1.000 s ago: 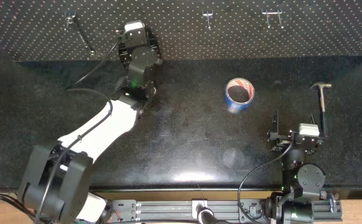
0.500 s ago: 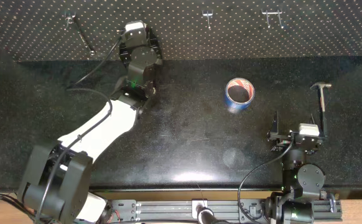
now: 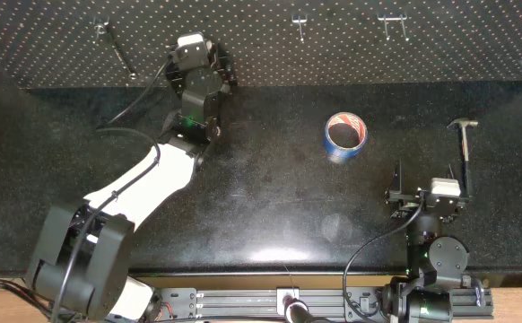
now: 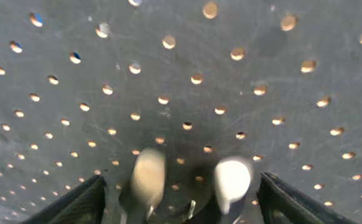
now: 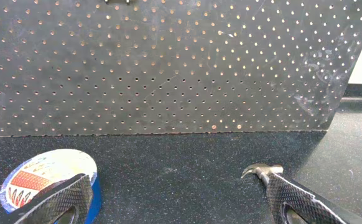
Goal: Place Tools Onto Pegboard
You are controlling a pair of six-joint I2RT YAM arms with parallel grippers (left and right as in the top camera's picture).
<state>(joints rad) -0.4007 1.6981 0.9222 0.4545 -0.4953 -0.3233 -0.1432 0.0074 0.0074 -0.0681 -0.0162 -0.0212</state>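
Facing pegboard (image 4: pixel 181 74) closely, left fingers (image 4: pixel 75 202) apart.

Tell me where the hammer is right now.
In the top view, the hammer lies on the table's right side, right of the tape roll.

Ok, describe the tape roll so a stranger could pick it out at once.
Start at the black tabletop in front of the pegboard. Right of its middle lies the tape roll, left of the hammer. It is the only ring, with a blue side.
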